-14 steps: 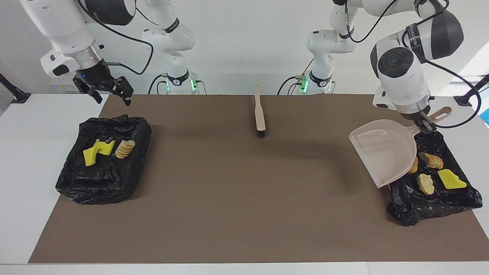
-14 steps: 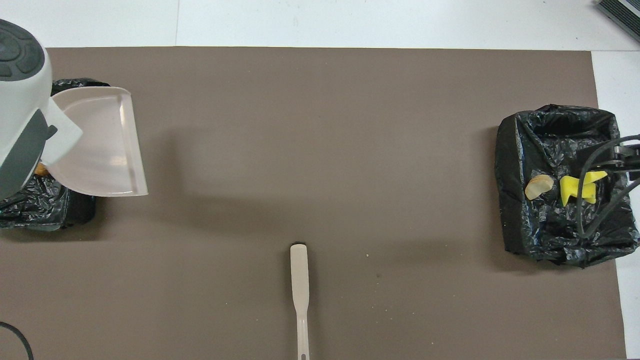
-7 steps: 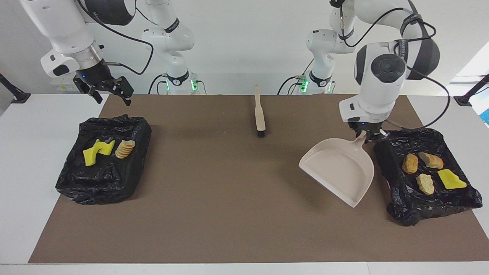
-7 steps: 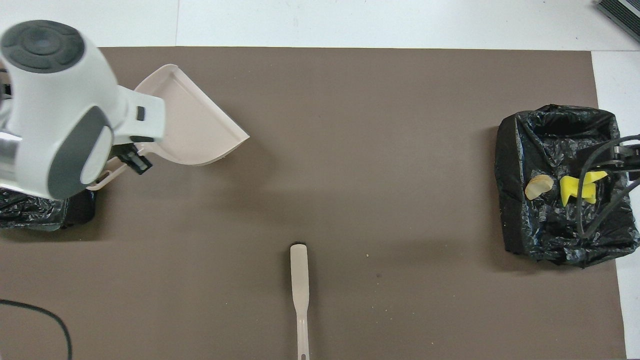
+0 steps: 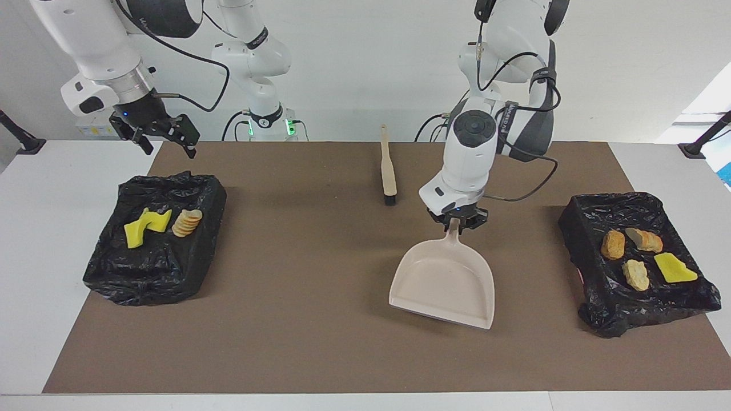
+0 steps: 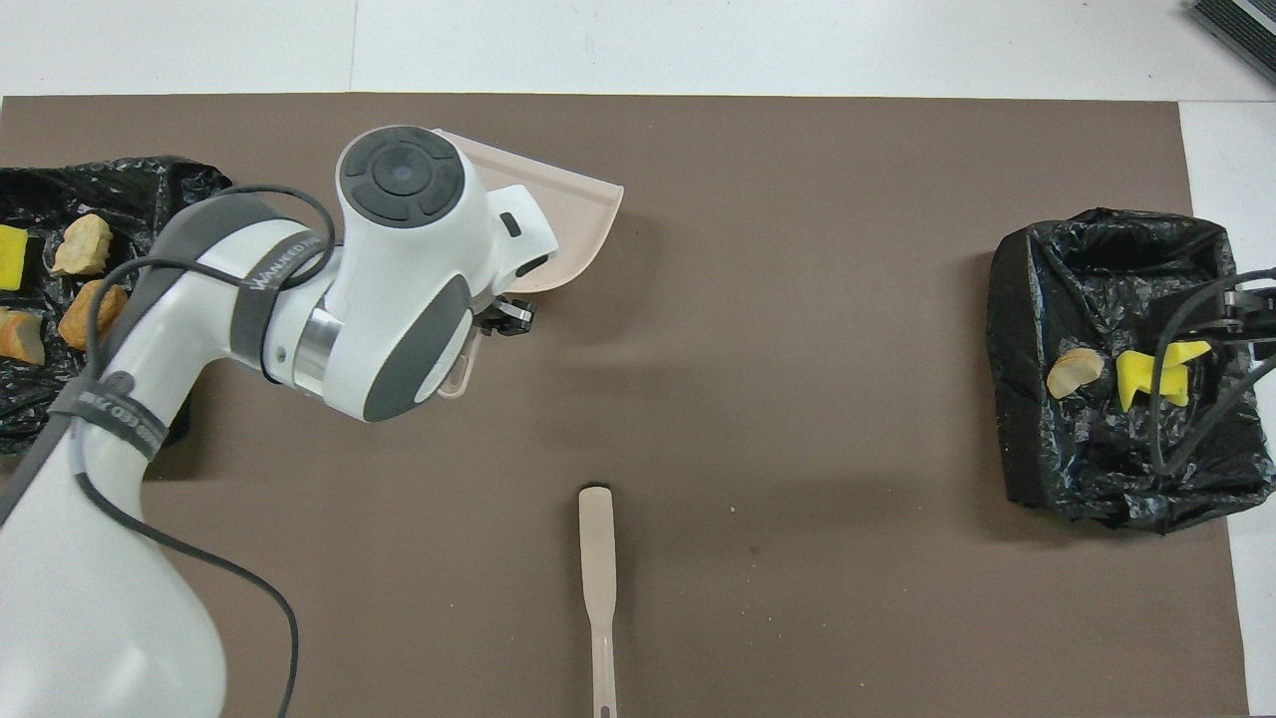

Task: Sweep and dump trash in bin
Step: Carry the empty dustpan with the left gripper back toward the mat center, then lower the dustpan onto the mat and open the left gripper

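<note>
The left end effector (image 5: 457, 221) is clamped on the handle of the dustpan (image 5: 442, 282), which hangs over the middle of the brown mat (image 5: 320, 319) on the table (image 5: 34, 228), its open mouth pointing away from the robots; whether its front lip touches the mat I cannot tell. The pan looks bare inside. The right end effector (image 5: 165, 137) waits in the air with its fingers apart, over the edge of the bin (image 5: 154, 268) at the right arm's end of the table. That bin is lined with black plastic and holds a yellow sponge piece (image 5: 145, 225) and a stack of striped pastry slices (image 5: 187, 222) side by side. A second lined bin (image 5: 605, 308) sits at the left arm's end, and in it lie a yellow sponge bit (image 5: 675, 268) and three golden-brown pastry pieces (image 5: 612, 244). The brush (image 5: 388, 171) lies on the mat between the two arm bases, nearer to the robots than the dustpan, bristles pointing away from them, touched by neither arm
</note>
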### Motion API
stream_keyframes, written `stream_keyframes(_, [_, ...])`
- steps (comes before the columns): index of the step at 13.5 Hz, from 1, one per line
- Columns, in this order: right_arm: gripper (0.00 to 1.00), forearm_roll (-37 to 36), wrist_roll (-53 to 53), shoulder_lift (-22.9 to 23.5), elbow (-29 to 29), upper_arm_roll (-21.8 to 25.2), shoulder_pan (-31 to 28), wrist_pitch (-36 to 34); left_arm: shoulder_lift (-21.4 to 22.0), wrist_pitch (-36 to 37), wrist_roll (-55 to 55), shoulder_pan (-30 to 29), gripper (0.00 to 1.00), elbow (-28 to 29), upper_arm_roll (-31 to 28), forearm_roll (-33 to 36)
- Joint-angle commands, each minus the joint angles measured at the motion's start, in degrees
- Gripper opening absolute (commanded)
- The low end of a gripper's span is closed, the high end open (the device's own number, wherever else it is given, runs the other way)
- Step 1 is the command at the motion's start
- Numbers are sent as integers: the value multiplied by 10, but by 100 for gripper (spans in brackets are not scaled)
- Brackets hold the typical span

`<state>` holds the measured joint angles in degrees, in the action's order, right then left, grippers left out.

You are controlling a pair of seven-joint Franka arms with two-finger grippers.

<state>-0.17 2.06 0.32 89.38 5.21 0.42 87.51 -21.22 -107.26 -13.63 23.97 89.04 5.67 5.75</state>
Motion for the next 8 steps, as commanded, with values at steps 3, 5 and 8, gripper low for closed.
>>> stream_keyframes(3, [100, 10, 7, -11, 12, 1, 0, -1, -32, -78, -167, 35, 0, -21, -11, -61])
stream_keyframes(5, [100, 10, 7, -11, 12, 1, 0, -1, -39, -95, -190, 42, 0, -22, -11, -63])
stream_keyframes(8, [100, 10, 7, -11, 12, 1, 0, -1, -67, -100, -194, 67, 0, -29, -12, -61])
